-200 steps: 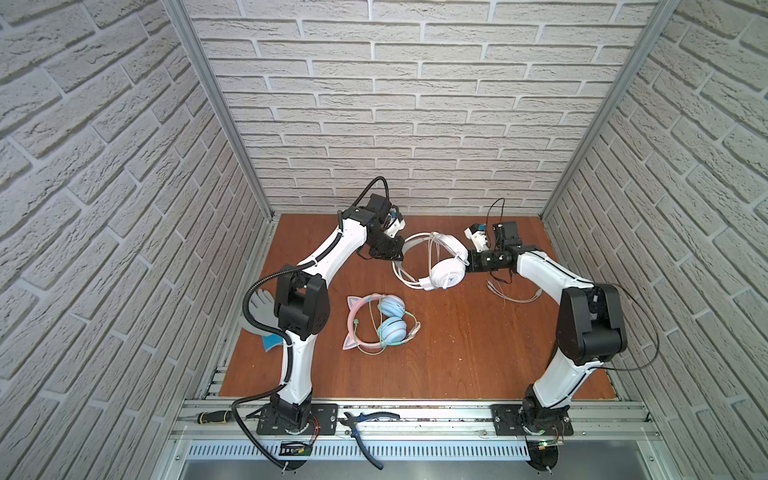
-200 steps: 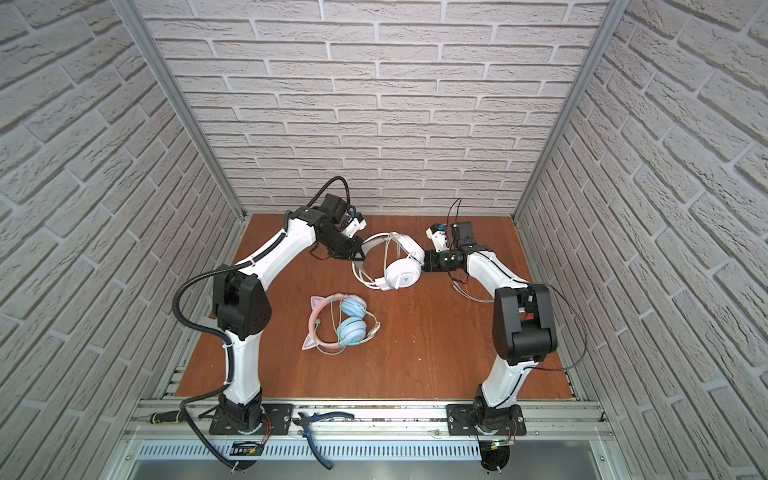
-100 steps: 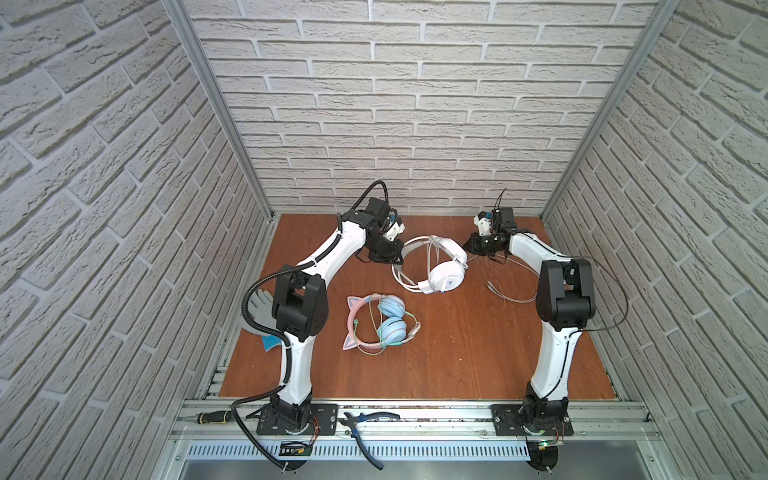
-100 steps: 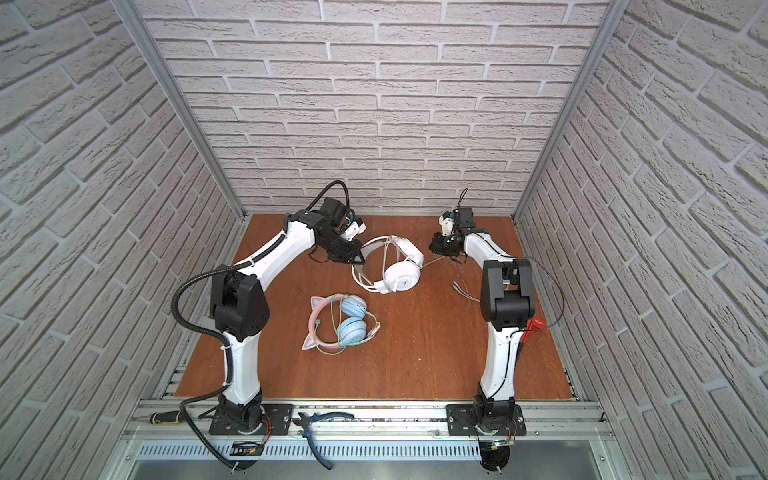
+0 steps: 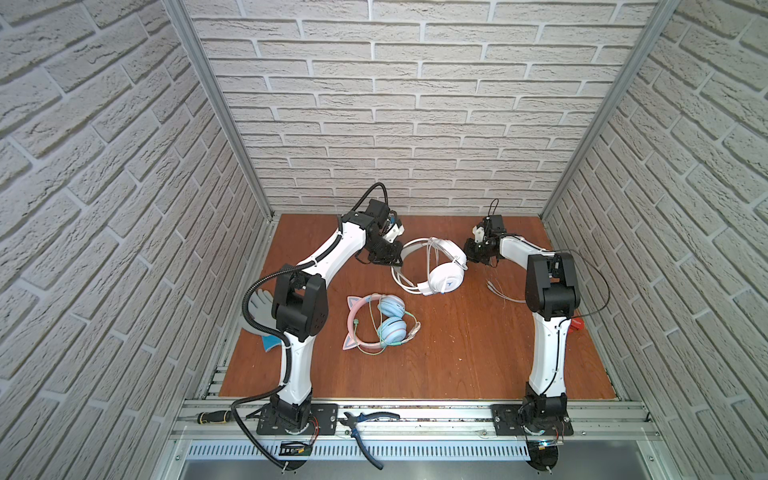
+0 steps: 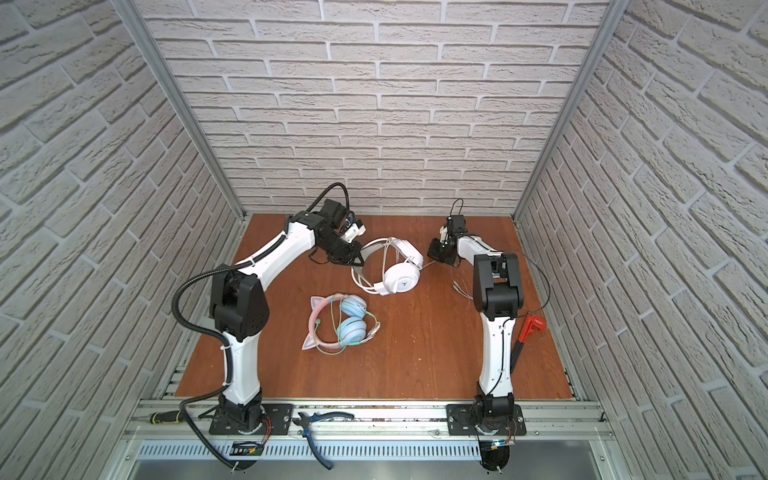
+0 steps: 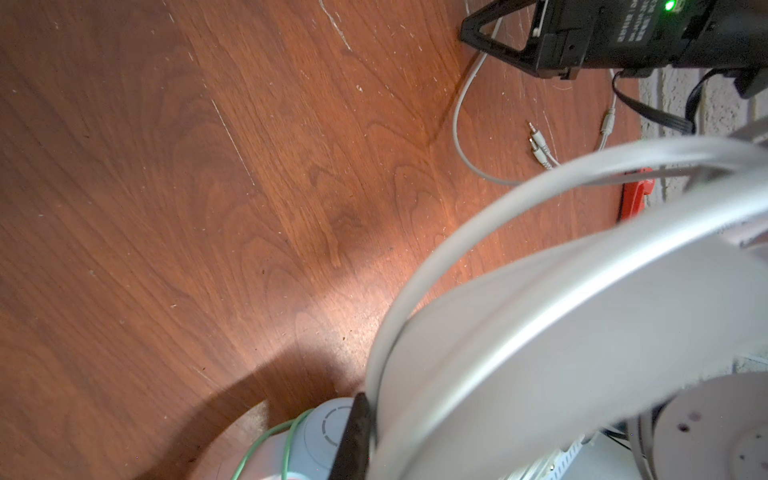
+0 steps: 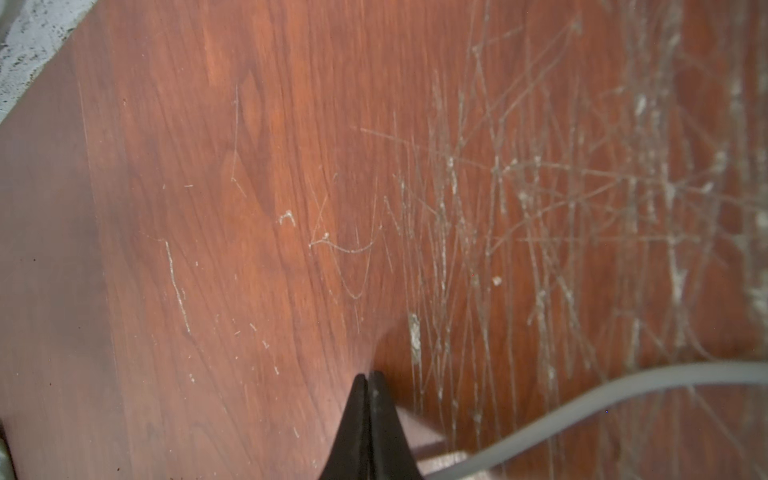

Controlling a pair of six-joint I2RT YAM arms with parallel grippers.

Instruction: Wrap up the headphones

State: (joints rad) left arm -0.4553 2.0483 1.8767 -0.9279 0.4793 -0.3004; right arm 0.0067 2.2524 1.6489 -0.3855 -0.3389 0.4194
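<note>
White cable (image 8: 623, 390) is partly looped over the white headphones (image 5: 446, 279), its plugs (image 7: 538, 147) loose beside them. The left gripper (image 5: 392, 259) clamps their headband (image 7: 540, 332), and the right gripper (image 8: 368, 378) pinches the cable. The pink pair (image 5: 392, 328) looks wrapped.

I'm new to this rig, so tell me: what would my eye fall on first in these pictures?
The large all-white over-ear headphones at the back middle of the brown wooden table, held between both arms: the left gripper has its jaws shut on the headband, the right gripper on the white cable. Nearer the front lie pink-banded cat-ear headphones with light-blue cups, untouched.
</note>
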